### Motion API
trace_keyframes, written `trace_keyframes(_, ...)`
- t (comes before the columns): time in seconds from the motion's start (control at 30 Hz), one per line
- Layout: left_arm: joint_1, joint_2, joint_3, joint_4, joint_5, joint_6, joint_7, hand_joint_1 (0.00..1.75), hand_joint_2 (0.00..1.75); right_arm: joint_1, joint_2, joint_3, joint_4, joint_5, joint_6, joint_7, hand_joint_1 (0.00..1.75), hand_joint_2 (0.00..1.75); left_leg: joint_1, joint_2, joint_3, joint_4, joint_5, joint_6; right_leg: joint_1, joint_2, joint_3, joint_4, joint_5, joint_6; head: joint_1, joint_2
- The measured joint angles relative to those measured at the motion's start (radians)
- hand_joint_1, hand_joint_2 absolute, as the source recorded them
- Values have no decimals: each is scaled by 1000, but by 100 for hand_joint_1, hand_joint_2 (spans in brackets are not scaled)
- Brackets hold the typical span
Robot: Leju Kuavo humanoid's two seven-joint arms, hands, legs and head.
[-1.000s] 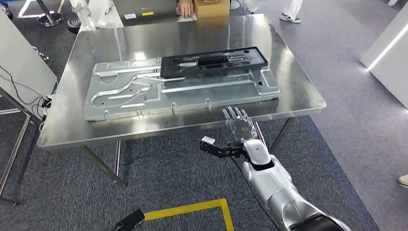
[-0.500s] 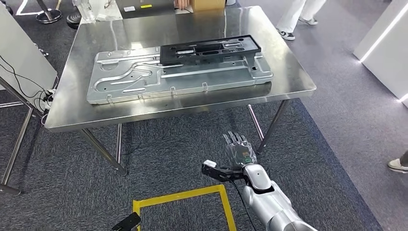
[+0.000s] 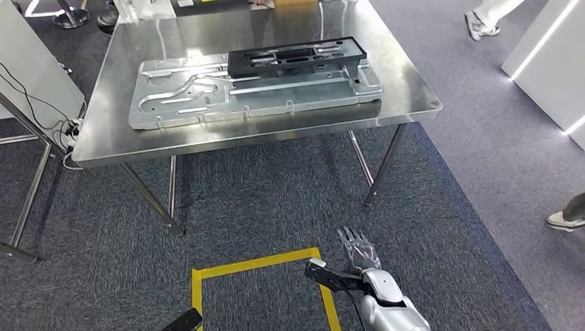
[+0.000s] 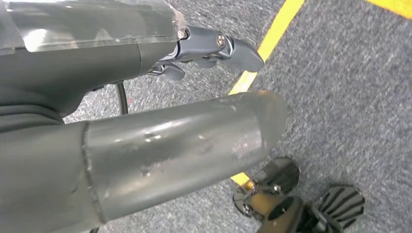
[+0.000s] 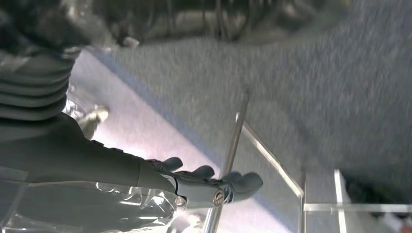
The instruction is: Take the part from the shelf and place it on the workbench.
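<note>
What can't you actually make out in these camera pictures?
- Things at the workbench's far end: cut off by the head view's top edge.
- People nearby: just a shoe and a leg, cut by the edges.
- Left hand: its thumb blocks the left wrist view.
- Right hand: the background is blurred.

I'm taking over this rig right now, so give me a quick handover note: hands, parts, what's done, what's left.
Right hand: open, holding nothing, low over the carpet near the yellow floor tape.
Left hand: holds nothing, hanging over the carpet.
Black part: lying on the grey metal panel on the steel workbench.
Done: placement looks complete.
Left: nothing obvious; confirm the part sits properly.
</note>
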Motion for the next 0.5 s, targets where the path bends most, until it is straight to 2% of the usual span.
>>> trace_keyframes(0.07, 7, 1, -1, 1, -11, 0, -7, 0, 0, 27, -10, -40, 26, -97, 38, -29, 0, 0, 4, 1, 1, -12, 10, 15, -1, -1, -1, 8, -4, 12, 0, 0)
trace_keyframes(0.1, 20, 3, -5, 3, -27, 4, -17, 0, 0, 53, -18, -75, 44, -167, 50, -51, 0, 0, 6, 1, 1, -17, 17, 23, -2, 0, -9, 30, -24, 17, 1, 0)
trace_keyframes(0.13, 40, 6, -13, 9, -50, 17, -38, 0, 0, 85, -27, -120, 66, -243, 60, -77, 0, 0, 8, 2, 0, -21, 23, 30, -4, 0, -25, 73, -58, 22, 1, 0)
trace_keyframes(0.2, 100, 20, -39, 34, -95, 73, -103, 0, 0, 165, -53, -226, 122, -383, 85, -137, 0, 0, 6, 3, -6, -21, 28, 36, -9, 1, -71, 200, -139, 31, 2, 0)
trace_keyframes(0.23, 132, 28, -52, 49, -111, 100, -131, 0, 0, 210, -66, -283, 154, -440, 102, -165, 0, 0, 5, 3, -8, -20, 28, 36, -11, 0, -86, 252, -164, 34, 2, 0)
trace_keyframes(0.27, 161, 35, -63, 63, -123, 118, -149, 0, 0, 255, -79, -337, 185, -483, 117, -186, 0, 0, 5, 3, -9, -18, 27, 36, -14, 0, -87, 274, -171, 37, 2, 0)
trace_keyframes(0.3, 186, 41, -71, 74, -131, 123, -156, 0, 0, 298, -90, -383, 210, -510, 126, -198, 0, 0, 5, 3, -12, -15, 27, 35, -17, 0, -69, 255, -159, 39, 2, 0)
trace_keyframes(0.33, 206, 45, -77, 81, -135, 124, -158, 0, 0, 333, -99, -420, 229, -525, 130, -205, 0, 0, 6, 2, -14, -12, 25, 33, -19, -1, -38, 207, -135, 39, 2, 0)
trace_keyframes(0.4, 222, 50, -86, 90, -139, 120, -155, 0, 0, 367, -111, -474, 257, -532, 136, -201, 0, 0, 5, 0, -22, -3, 20, 24, -20, 6, 37, 72, -91, 37, 1, 0)
trace_keyframes(0.47, 216, 54, -96, 98, -145, 113, -151, 0, 0, 374, -113, -513, 281, -542, 164, -161, 0, 0, 3, 2, -27, 1, 15, 11, -18, 9, 73, 6, -78, 28, 0, 0)
trace_keyframes(0.5, 211, 55, -101, 100, -149, 109, -150, 0, 0, 377, -112, -532, 291, -553, 190, -121, 0, 0, 2, 2, -27, 1, 14, 5, -15, 7, 75, 6, -78, 22, 0, 0)
